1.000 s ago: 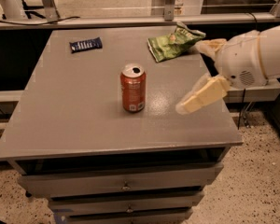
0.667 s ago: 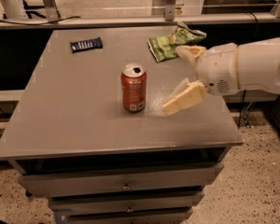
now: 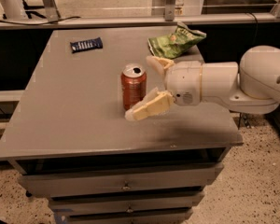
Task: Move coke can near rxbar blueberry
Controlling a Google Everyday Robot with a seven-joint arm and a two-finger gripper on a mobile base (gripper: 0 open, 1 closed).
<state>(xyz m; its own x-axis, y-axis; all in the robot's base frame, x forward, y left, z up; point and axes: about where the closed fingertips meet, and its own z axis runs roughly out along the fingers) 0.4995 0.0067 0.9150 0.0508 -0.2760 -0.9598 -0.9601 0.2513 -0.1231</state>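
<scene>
The coke can [image 3: 133, 85] stands upright near the middle of the grey table [image 3: 60, 111], red-orange with a silver top. The rxbar blueberry [image 3: 86, 45] lies flat at the far left of the table, a dark blue wrapper with pale lettering. My gripper [image 3: 142, 85] reaches in from the right at can height. It is open: one pale finger [image 3: 149, 107] is in front of the can and the other finger [image 3: 158, 63] is behind it. The can sits at the mouth of the jaws, just left of the fingertips.
A crumpled green chip bag [image 3: 175, 40] lies at the far right of the table, behind my arm [image 3: 252, 80]. Drawers [image 3: 126, 185] run under the table's front edge. A rail and metal posts stand behind the table.
My gripper has moved left across the table toward the can. Its fingers now straddle the can's right side. The can and the bar have not moved.
</scene>
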